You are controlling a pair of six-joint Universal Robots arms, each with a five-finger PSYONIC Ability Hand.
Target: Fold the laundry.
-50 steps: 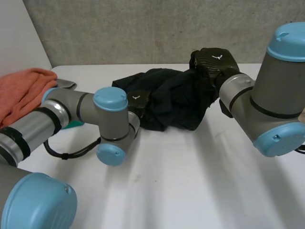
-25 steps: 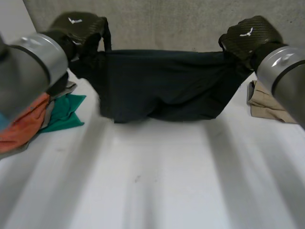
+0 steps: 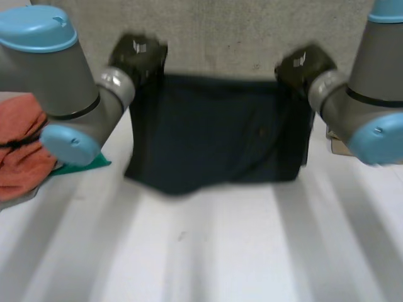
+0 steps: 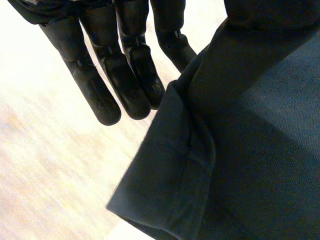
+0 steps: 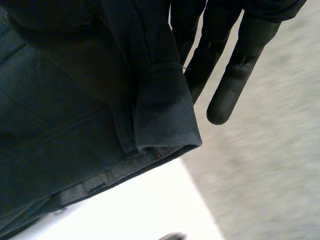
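The left hand (image 3: pixel 135 55), upper left, and right hand (image 3: pixel 302 64), upper right, are pinching the dark garment (image 3: pixel 214 132) by its top corners with straight fingers (image 4: pixel 125 75), hanging it mid-frame over the table (image 3: pixel 220 251); no fold is showing yet.

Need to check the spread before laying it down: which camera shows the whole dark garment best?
Head view: the dark garment hangs spread between left robot hand and right robot hand, lower edge visible. The wrist views show a hemmed corner beside each robot hand.
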